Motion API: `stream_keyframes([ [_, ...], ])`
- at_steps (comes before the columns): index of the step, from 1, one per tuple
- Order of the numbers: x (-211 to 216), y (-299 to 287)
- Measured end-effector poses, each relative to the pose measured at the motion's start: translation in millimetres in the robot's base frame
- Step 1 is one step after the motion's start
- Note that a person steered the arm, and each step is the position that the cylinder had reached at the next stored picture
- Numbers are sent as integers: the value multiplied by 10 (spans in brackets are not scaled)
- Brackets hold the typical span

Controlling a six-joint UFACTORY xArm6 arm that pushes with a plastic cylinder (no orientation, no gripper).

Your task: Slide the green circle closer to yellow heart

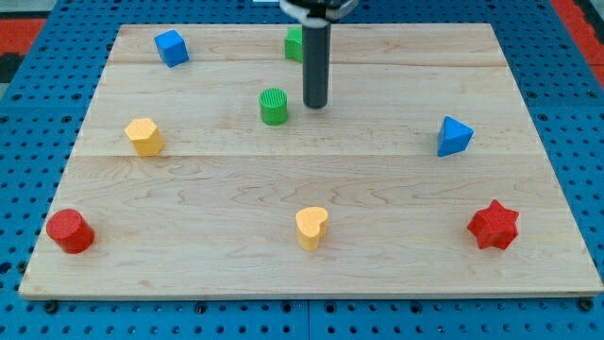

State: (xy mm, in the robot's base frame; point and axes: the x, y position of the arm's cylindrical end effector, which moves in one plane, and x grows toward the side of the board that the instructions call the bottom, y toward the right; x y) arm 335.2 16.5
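the end effector is a straight dark rod coming down from the view's top; it has no jaws, so it neither clenches nor grasps anything. my tip (315,104) rests on the desk (377,217) in the upper middle of the board.

the green circle (274,106) stands just beside my tip, toward the view's left, with a narrow strip of bare wood showing between them; whether they touch cannot be told for certain, but they appear apart. the yellow heart (311,228) lies well apart from my tip, toward the view's bottom and almost straight below it.

a second green block (294,44) sits behind the rod toward the view's top, partly hidden by it; its shape cannot be made out. a blue cube (172,48) lies far to the view's left and above my tip. a yellow block (144,137), roughly hexagonal, lies to the left and slightly below. a red cylinder (70,231) sits near the bottom left corner. a blue triangular block (454,136) lies to the view's right, slightly below my tip. a red star (494,225) lies to the right and well below.

surface: the desk is a pale wooden board made of joined planks, grain running across the view. it rests on a blue perforated base (28,142) with regular rows of holes. red patches (24,38) show at the upper corners.
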Motion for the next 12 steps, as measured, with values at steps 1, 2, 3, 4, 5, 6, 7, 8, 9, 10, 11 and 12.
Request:
stream_keyframes([
  [1,244,-478],
  [2,626,-544],
  [3,298,-554],
  [4,482,-922],
  [5,1187,-649],
  [6,1298,-566],
  [7,810,-843],
  [8,1206,-1141],
  [9,1634,-1054],
  [10,1777,-584],
  [11,1112,-1375],
  [12,93,-1602],
])
